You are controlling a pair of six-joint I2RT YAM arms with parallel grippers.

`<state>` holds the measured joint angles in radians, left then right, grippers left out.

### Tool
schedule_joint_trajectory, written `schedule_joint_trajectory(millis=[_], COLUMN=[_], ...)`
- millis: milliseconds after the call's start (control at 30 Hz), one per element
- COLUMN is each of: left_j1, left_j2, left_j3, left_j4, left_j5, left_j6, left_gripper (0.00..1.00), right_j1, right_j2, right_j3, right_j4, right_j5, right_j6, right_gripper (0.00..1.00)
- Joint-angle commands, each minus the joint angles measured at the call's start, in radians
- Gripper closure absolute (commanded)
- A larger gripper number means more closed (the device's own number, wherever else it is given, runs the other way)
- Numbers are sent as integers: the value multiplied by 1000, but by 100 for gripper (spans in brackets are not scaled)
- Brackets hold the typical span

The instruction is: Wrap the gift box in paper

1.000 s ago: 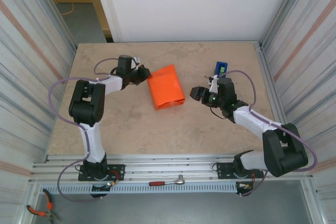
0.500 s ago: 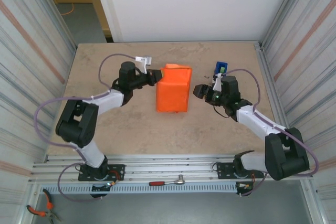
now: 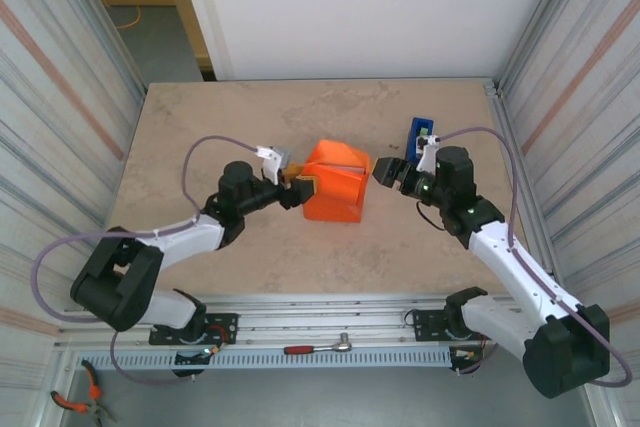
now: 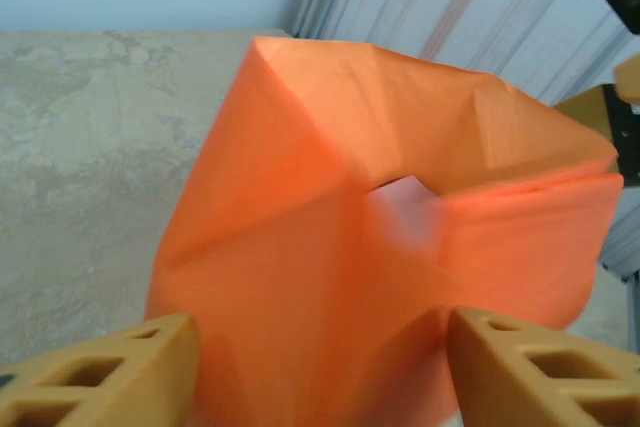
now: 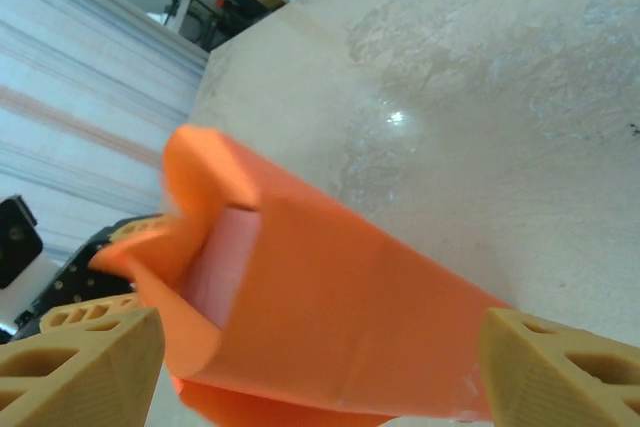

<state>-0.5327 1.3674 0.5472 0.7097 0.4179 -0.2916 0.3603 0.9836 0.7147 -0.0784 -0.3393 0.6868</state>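
The orange paper (image 3: 335, 185) is folded loosely round the gift box in the middle of the table. A pink end of the gift box (image 5: 218, 259) peeks out of the open wrap in the right wrist view. In the left wrist view a pale patch of the gift box (image 4: 403, 219) shows through a gap in the paper (image 4: 300, 247). My left gripper (image 3: 298, 190) is at the parcel's left edge. It is open, and its fingers (image 4: 110, 372) straddle a paper fold. My right gripper (image 3: 386, 173) stands open just off the parcel's right side, and the wrapped paper (image 5: 350, 317) lies just beyond its fingertips (image 5: 560, 367).
A blue tape dispenser (image 3: 420, 132) with a green roll stands behind the right gripper. Corrugated walls close in the table left and right. A wrench (image 3: 322, 347) lies on the front rail and pliers (image 3: 75, 402) lie lower left.
My left gripper swung round toward the near side with the parcel, which shifted right and turned, then opened its jaws. My right gripper spread wider and lifted back slightly.
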Motion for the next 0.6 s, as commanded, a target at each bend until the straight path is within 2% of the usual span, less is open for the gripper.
schedule_joint_trajectory(millis=[0, 67, 233, 433, 567], left_j1=[-5, -3, 1, 0, -1], left_j2=[-99, -156, -265, -343, -348], left_j3=[-17, -18, 60, 137, 179], left_j4=[-13, -60, -298, -514, -598], left_j5=[-113, -189, -293, -334, -317], left_j6=[-13, -38, -61, -92, -96], left_gripper=[16, 1, 1, 1, 1], right_j1=[55, 87, 131, 197, 245], right_j2=[0, 30, 107, 204, 222], right_j3=[64, 96, 217, 306, 278], right_j4=[-77, -99, -207, -289, -275], right_j5=[69, 98, 181, 225, 291], right_j6=[-39, -47, -47, -77, -81], right_gripper=[19, 19, 19, 16, 9])
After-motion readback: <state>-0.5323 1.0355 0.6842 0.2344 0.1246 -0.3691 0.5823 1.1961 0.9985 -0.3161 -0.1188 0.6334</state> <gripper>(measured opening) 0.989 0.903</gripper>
